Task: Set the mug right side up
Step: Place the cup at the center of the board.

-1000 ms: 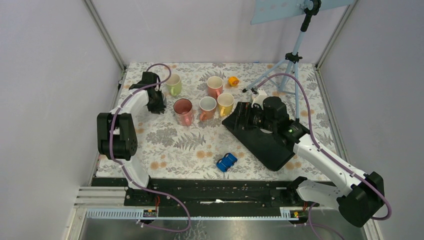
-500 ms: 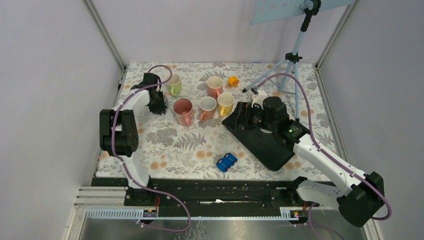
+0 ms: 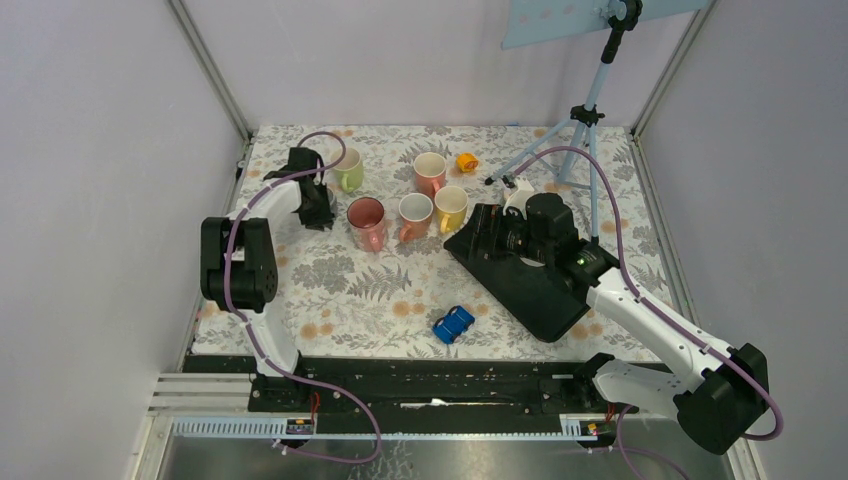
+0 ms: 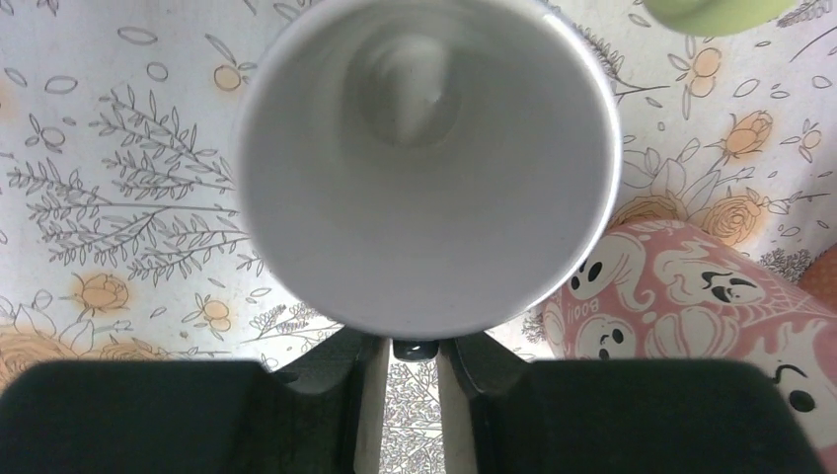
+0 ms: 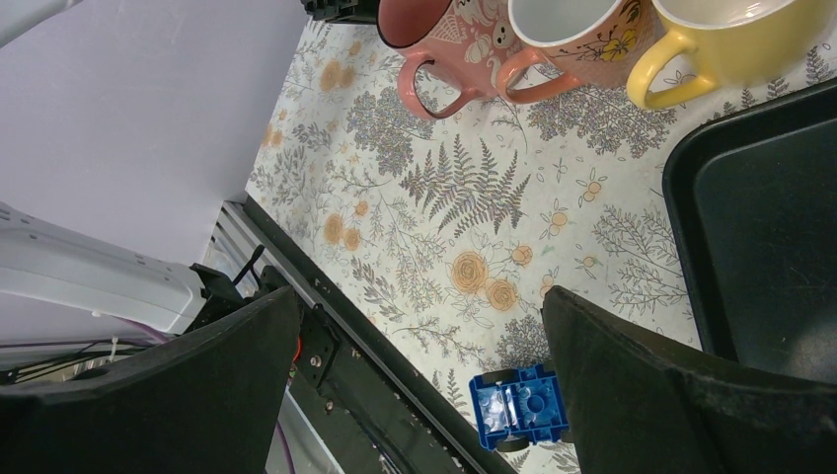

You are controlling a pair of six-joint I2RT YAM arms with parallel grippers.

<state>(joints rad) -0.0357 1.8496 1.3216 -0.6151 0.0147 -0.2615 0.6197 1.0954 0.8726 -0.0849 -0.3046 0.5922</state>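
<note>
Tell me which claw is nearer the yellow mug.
Right. The right claw sits open over the black tray, beside the yellow mug; the left claw grips a white mug beyond the pink mug.

Robotics test cell: plain white panel walls (image 3: 100, 150), aluminium frame posts (image 3: 210, 70), camera tripod (image 3: 590, 110), floral-clothed table (image 3: 380, 290).
</note>
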